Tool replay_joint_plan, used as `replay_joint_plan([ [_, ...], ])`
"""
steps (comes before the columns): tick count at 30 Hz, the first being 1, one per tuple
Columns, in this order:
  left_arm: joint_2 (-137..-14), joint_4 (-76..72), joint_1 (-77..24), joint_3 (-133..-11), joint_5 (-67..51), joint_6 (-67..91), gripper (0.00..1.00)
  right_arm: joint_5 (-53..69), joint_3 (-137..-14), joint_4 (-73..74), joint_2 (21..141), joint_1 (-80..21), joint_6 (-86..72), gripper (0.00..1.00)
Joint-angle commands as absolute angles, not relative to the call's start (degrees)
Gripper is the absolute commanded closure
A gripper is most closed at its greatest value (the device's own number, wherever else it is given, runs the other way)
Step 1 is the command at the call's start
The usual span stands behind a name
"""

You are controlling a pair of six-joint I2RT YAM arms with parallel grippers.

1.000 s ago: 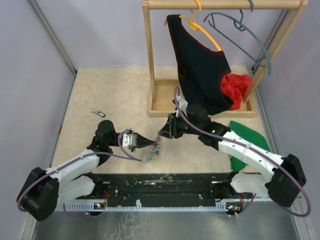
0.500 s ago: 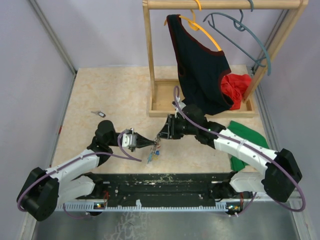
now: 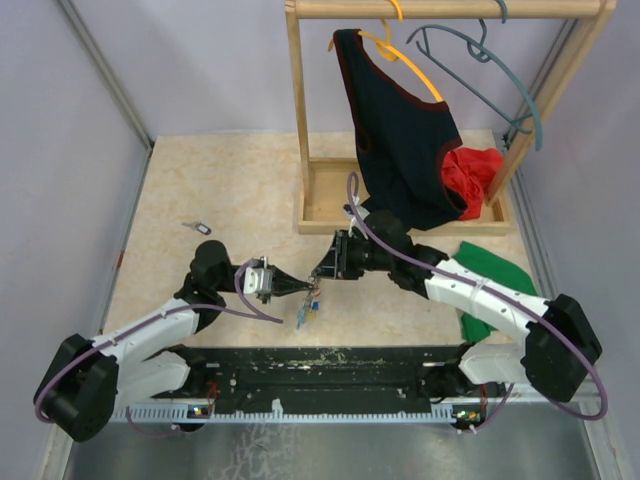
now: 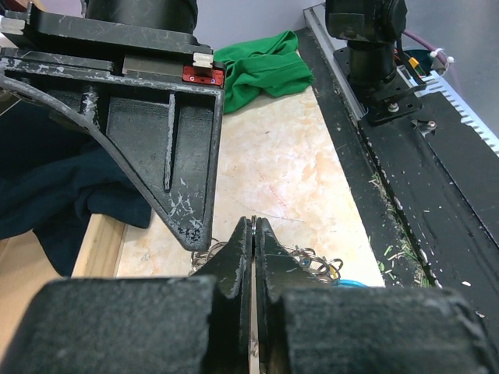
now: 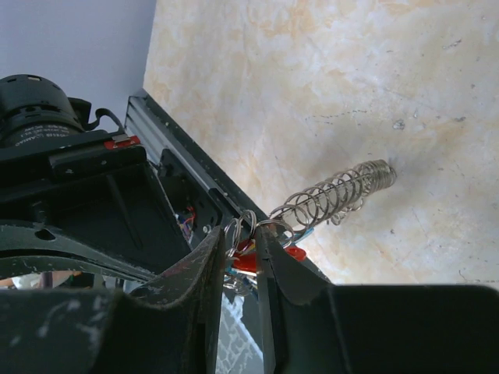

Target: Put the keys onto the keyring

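Mostly obscured: from above, the keyring [image 3: 308,306] reads only as a small tangle near the front edge of the table [image 3: 220,180], just below where the two sets of fingertips meet. The right wrist view shows a stretch of its grey coil [image 5: 335,195]; the rest is cut off behind the fingers. A red key head [image 5: 246,262] sits among wire loops in the finger gap; other keys not resolvable. One loose key [image 3: 197,228] lies well apart, at far left.

Left gripper [image 3: 302,290]: jaws pressed together; cannot tell whether wire is nipped between them. Right gripper [image 3: 322,272]: jaws narrow, loops and red head between them; contact unclear.

Left arm low, forearm reaching right. Right arm bent at the elbow, reaching left, fingers angled down towards the left's.
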State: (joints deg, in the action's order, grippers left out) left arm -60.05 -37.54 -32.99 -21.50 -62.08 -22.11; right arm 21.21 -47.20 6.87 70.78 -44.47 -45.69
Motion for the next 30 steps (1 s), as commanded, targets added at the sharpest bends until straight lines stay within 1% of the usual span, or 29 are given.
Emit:
replay_joint_plan([
  [1, -60.3, -40.4, -33.0, -21.8, -63.9, -21.9, 0.99, 23.5, -46.8, 1.9, 71.3, -44.4, -47.1, 0.78],
  [7, -60.3, -40.5, -33.0, -21.7, -64.0, -21.9, 0.99, 23.8, -46.5, 2.0, 71.9, -44.4, -47.4, 0.79],
  [10, -60.3, -40.6, -33.0, -21.7, -64.1, -21.8, 0.99, 24.1, -46.4, 2.0, 72.0, -44.4, -47.2, 0.81],
  [17, -60.3, -40.6, -33.0, -21.6, -63.9, -21.6, 0.99, 22.3, -46.8, 2.2, 70.1, -44.4, -44.2, 1.00],
  [19, -60.1, -40.6, -33.0, -21.4, -63.6, -21.6, 0.95, 20.7, -47.0, 2.4, 69.1, -44.3, -41.9, 1.00],
  [23, -59.0, -40.7, -33.0, -20.9, -62.5, -21.1, 0.79, 17.6, -47.0, 1.2, 67.5, -44.4, -35.4, 1.00],
  [25, -58.1, -40.9, -33.0, -20.5, -61.6, -20.3, 0.72, 15.7, -46.9, 0.3, 66.5, -44.4, -31.0, 1.00],
  [28, -56.5, -41.9, -33.0, -19.7, -58.0, -17.8, 0.66, 13.5, -46.3, -1.7, 65.0, -44.4, -23.6, 1.00],
  [30, -55.3, -43.4, -33.0, -19.0, -52.1, -15.1, 0.63, 13.0, -45.4, -4.0, 64.2, -44.3, -18.7, 1.00],
])
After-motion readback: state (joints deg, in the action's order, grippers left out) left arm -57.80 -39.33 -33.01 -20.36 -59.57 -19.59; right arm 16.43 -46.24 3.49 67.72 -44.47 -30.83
